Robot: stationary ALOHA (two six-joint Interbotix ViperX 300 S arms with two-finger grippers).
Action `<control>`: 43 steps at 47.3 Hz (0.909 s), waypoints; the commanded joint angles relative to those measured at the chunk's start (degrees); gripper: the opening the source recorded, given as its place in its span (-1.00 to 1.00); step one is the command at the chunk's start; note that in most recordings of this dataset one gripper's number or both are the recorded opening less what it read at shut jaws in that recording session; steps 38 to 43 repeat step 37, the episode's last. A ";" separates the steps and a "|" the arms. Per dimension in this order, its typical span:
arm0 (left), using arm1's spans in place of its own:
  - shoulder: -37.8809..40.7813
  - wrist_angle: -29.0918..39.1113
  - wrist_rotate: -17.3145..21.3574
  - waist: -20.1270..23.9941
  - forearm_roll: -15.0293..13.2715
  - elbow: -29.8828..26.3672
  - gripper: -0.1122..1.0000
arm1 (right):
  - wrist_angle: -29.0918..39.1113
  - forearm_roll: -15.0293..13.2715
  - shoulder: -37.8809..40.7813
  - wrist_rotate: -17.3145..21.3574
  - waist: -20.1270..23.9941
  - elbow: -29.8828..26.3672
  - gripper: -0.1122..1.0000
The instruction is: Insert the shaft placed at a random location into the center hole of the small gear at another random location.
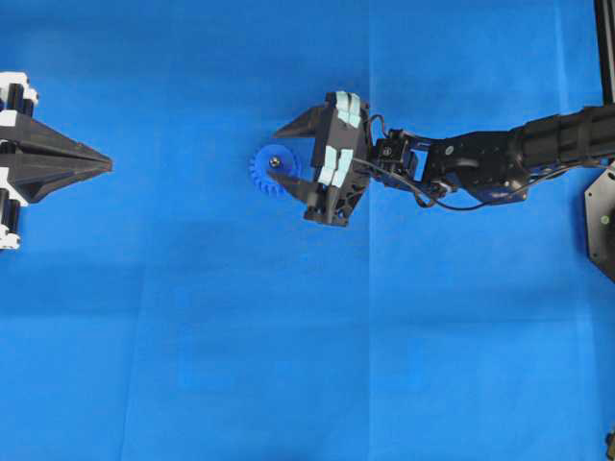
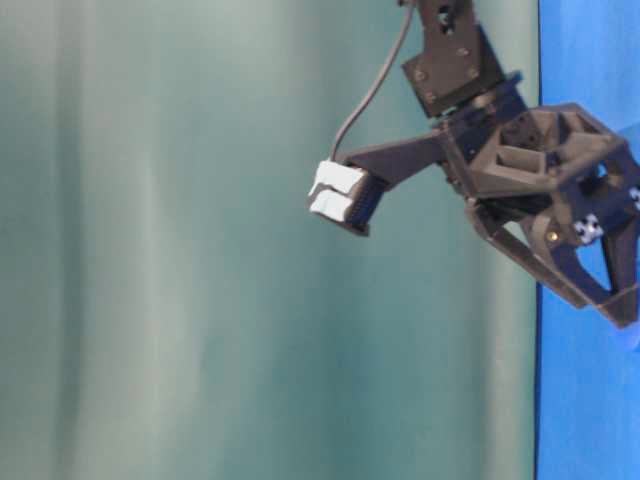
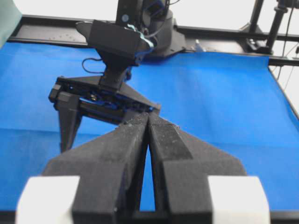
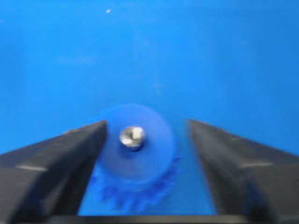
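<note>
The small blue gear (image 1: 270, 176) lies flat on the blue cloth just left of the middle. The shaft (image 1: 275, 162) stands in its hub, with its shiny round end showing. The shaft fills the center hole, so the hole is hidden. My right gripper (image 1: 279, 156) is open, with one finger on each side of the gear and clear of the shaft. In the right wrist view the gear (image 4: 135, 154) with the shaft (image 4: 132, 136) sits between the spread fingers of that gripper (image 4: 146, 123), nearer the left one. My left gripper (image 1: 108, 165) is shut and empty at the far left (image 3: 148, 116).
The blue cloth (image 1: 307, 346) covers the whole table. The right arm (image 1: 500, 158) reaches in from the right edge. A black mount (image 1: 601, 216) stands at the right border. In the left wrist view the right arm's gripper housing (image 3: 114, 39) is ahead and to the left.
</note>
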 commanded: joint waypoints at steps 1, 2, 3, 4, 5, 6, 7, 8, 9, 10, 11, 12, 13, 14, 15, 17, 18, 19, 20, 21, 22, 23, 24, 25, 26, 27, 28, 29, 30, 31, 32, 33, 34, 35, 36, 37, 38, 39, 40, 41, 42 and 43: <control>0.35 -0.53 0.00 -0.09 0.09 -0.62 -0.80 | -0.18 -0.09 -3.78 -0.09 0.26 -0.44 0.67; 0.44 -0.62 0.00 -0.09 0.09 -0.53 -0.80 | -0.26 0.00 -4.13 -0.09 0.18 -0.44 0.66; 0.44 -0.62 0.00 -0.09 0.09 -0.62 -0.80 | -0.26 0.00 -4.57 -0.18 0.18 -0.35 0.63; 0.44 -0.62 0.00 -0.09 0.09 -0.53 -0.80 | -0.18 0.00 -5.01 -0.26 0.18 -0.35 0.60; 0.44 -0.62 0.00 0.00 0.09 -0.53 -0.80 | -0.18 0.00 -5.36 -0.35 0.18 -0.26 0.58; 0.44 -0.62 0.00 -0.09 0.09 -0.53 -0.80 | -0.18 0.00 -5.89 -0.44 0.18 -0.26 0.55; 0.44 -0.62 0.00 0.00 0.09 -0.62 -0.80 | -0.09 -0.09 -6.50 -0.53 0.18 -0.26 0.54; 0.44 -0.62 0.00 0.00 0.09 -0.53 -0.80 | -0.09 -0.18 -6.94 -0.53 0.18 -0.26 0.52; 0.35 -0.62 0.00 0.00 0.09 -0.53 -0.80 | -0.09 -0.18 -7.38 -0.62 0.18 -0.18 0.52; 0.35 -0.62 0.00 -0.09 0.09 -0.62 -0.80 | -0.09 -0.18 -7.82 -0.62 0.18 -0.18 0.52; 0.44 -0.53 0.00 -0.09 0.09 -0.53 -0.80 | 0.00 -0.26 -8.35 -0.62 0.18 -0.18 0.52; 0.44 -0.62 0.00 0.00 0.09 -0.53 -0.80 | 0.09 -0.35 -8.70 -0.70 0.18 -0.09 0.53; 0.44 -0.62 0.00 0.00 0.09 -0.62 -0.80 | 0.09 -0.44 -9.23 -0.79 0.18 0.00 0.53; 0.44 -0.62 0.00 0.00 0.09 -0.62 -0.80 | 0.26 -0.44 -9.67 -0.79 0.18 0.09 0.53; 0.44 -0.62 0.00 -0.09 0.09 -0.53 -0.80 | 0.35 -0.44 -10.20 -0.79 0.18 0.18 0.53; 0.35 -0.62 0.00 -0.09 0.09 -0.53 -0.80 | 0.70 -0.53 -11.07 -0.79 0.18 0.35 0.53; 0.35 -0.62 0.00 -0.09 0.09 -0.62 -0.80 | 0.70 -0.53 -11.51 -0.79 0.18 0.53 0.53; 0.44 -0.62 0.00 -0.09 0.09 -0.53 -0.80 | 0.88 -0.62 -12.22 -0.79 0.18 0.53 0.53; 0.35 -0.62 0.00 -0.09 0.09 -0.53 -0.80 | 1.05 -0.62 -12.66 -0.79 0.18 0.70 0.53; 0.44 -0.62 0.00 -0.09 0.09 -0.53 -0.80 | 1.14 -0.62 -13.10 -0.79 0.18 0.79 0.53; 0.35 -0.62 0.00 -0.09 0.09 -0.53 -0.80 | 1.23 -0.70 -13.62 -0.79 0.18 0.97 0.53; 0.35 -0.62 0.00 0.00 0.09 -0.62 -0.80 | 1.41 -0.70 -13.97 -0.79 0.18 1.05 0.53; 0.44 -0.62 0.00 -0.09 0.09 -0.53 -0.80 | 1.58 -0.70 -14.50 -0.79 0.18 1.23 0.53; 0.44 -0.62 0.00 -0.09 0.09 -0.53 -0.80 | 1.67 -0.62 -14.85 -0.79 0.18 1.32 0.53; 0.35 -0.62 0.00 -0.09 0.09 -0.53 -0.80 | 1.85 -0.62 -15.29 -0.79 0.18 1.49 0.52; 0.35 -0.62 0.00 -0.09 0.09 -0.53 -0.80 | 2.02 -0.70 -15.82 -0.79 0.18 1.67 0.53; 0.35 -0.62 0.00 -0.09 0.09 -0.53 -0.80 | 2.11 -0.70 -16.17 -0.79 0.18 1.93 0.53; 0.35 -0.62 0.00 -0.09 0.09 -0.53 -0.80 | 2.20 -0.70 -16.52 -0.79 0.26 2.02 0.52; 0.35 -0.62 0.00 -0.09 0.09 -0.53 -0.80 | 2.29 -0.70 -16.79 -0.79 0.18 2.20 0.52; 0.35 -0.62 0.00 -0.09 0.09 -0.53 -0.80 | 2.20 -0.62 -17.05 -0.79 0.18 2.46 0.52; 0.44 -0.62 0.00 -0.09 0.09 -0.53 -0.80 | 2.20 -0.70 -17.14 -0.79 0.26 2.55 0.52; 0.35 -0.62 0.00 -0.09 0.09 -0.53 -0.80 | 2.29 -0.70 -17.31 -0.70 0.18 2.72 0.52; 0.35 -0.62 0.00 -0.09 0.09 -0.53 -0.80 | 2.20 -0.62 -17.49 -0.70 0.18 2.90 0.52; 0.44 -0.62 0.00 -0.09 0.09 -0.53 -0.80 | 2.20 -0.70 -17.58 -0.70 0.18 3.08 0.52; 0.35 -0.62 0.00 0.00 0.09 -0.53 -0.80 | 2.29 -0.62 -17.67 -0.70 0.18 3.16 0.52; 0.35 -0.62 0.00 0.00 0.09 -0.62 -0.80 | 2.20 -0.70 -17.75 -0.70 0.26 3.25 0.52; 0.35 -0.62 0.00 0.00 0.09 -0.62 -0.80 | 2.20 -0.70 -17.75 -0.70 0.26 3.25 0.52; 0.35 -0.62 0.00 0.00 0.09 -0.62 -0.80 | 2.20 -0.70 -17.75 -0.70 0.26 3.25 0.52; 0.35 -0.62 0.00 0.00 0.09 -0.62 -0.80 | 2.20 -0.70 -17.75 -0.70 0.26 3.25 0.52; 0.35 -0.62 0.00 0.00 0.09 -0.62 -0.80 | 2.20 -0.70 -17.75 -0.70 0.26 3.25 0.52; 0.35 -0.62 0.00 0.00 0.09 -0.62 -0.80 | 2.20 -0.70 -17.75 -0.70 0.26 3.25 0.52; 0.35 -0.62 0.00 0.00 0.09 -0.62 -0.80 | 2.20 -0.70 -17.75 -0.70 0.26 3.25 0.52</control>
